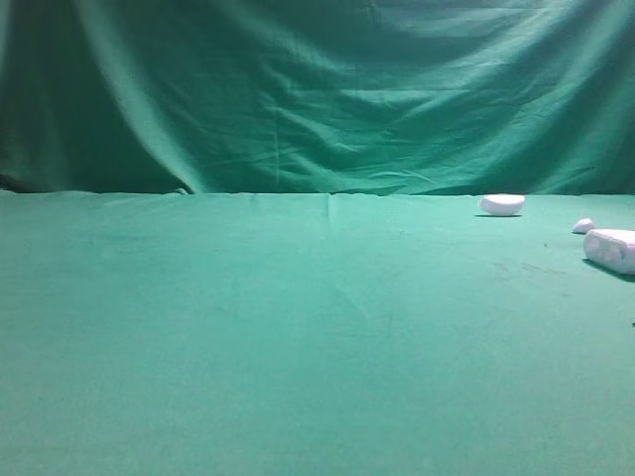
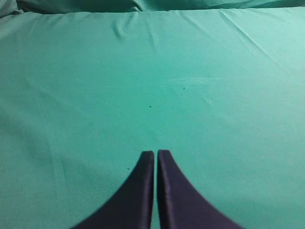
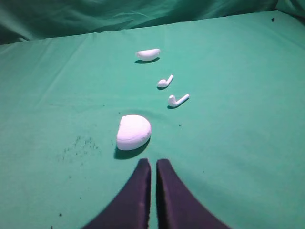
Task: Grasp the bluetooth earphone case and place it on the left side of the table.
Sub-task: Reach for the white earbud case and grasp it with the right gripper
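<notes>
A: How many white things lie on the table (image 1: pixel 248 337)?

B: In the right wrist view, 4. Going left to right: 1 bluetooth earphone case (image 3: pixel 133 132), rounded and the biggest, lying just ahead of the right gripper (image 3: pixel 153 164); 1 smaller half-oval piece (image 3: pixel 148 54) farther back; then 2 earbuds (image 3: pixel 165 82), the second earbud (image 3: pixel 177 100) a little nearer and to the right.

A: And from the high view?

B: 3 white things, all at the far right; the left and middle cloth is plain green, with the backdrop curtain (image 1: pixel 317 89) behind.

A: Anything inside the case?

B: Cannot tell; it looks closed, and both earbuds lie apart from it on the cloth.

A: The tools?

B: 2 grippers. The left gripper (image 2: pixel 156 155) is clenched on nothing, over bare cloth. The right is clenched too, empty, not touching the case.
</notes>
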`<act>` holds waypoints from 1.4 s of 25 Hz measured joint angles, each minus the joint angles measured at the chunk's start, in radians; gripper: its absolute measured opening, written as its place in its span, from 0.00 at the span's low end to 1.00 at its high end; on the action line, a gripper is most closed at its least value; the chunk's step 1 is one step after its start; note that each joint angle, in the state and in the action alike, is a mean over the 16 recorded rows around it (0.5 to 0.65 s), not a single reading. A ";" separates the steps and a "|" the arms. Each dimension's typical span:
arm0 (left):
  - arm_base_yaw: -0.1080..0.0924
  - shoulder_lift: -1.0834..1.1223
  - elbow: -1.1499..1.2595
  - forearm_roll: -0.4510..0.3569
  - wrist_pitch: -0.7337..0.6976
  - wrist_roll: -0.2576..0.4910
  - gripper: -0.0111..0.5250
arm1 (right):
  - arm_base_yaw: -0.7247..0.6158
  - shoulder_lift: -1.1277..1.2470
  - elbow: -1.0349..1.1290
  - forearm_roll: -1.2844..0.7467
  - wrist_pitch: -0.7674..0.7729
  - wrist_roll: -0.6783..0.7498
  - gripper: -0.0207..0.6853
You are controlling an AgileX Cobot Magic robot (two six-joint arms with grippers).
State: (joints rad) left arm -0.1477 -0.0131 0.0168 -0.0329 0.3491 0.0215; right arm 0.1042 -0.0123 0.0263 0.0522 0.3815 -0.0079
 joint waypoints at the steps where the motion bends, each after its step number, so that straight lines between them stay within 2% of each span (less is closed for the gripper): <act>1: 0.000 0.000 0.000 0.000 0.000 0.000 0.02 | 0.000 0.000 0.000 0.000 0.000 0.000 0.03; 15: 0.000 0.000 0.000 0.000 0.000 0.000 0.02 | 0.000 0.000 0.000 -0.006 -0.016 0.000 0.03; 27: 0.000 0.000 0.000 0.000 0.000 0.000 0.02 | 0.000 0.014 -0.040 0.043 -0.284 0.014 0.03; 31: 0.000 0.000 0.000 0.000 0.000 0.000 0.02 | 0.000 0.082 -0.133 0.065 -0.236 0.015 0.03; 35: 0.000 0.000 0.000 0.000 0.000 0.000 0.02 | 0.000 0.203 -0.251 0.063 -0.091 0.006 0.03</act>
State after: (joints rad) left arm -0.1477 -0.0131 0.0168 -0.0329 0.3491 0.0215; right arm 0.1042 0.1904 -0.2244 0.1153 0.2901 -0.0017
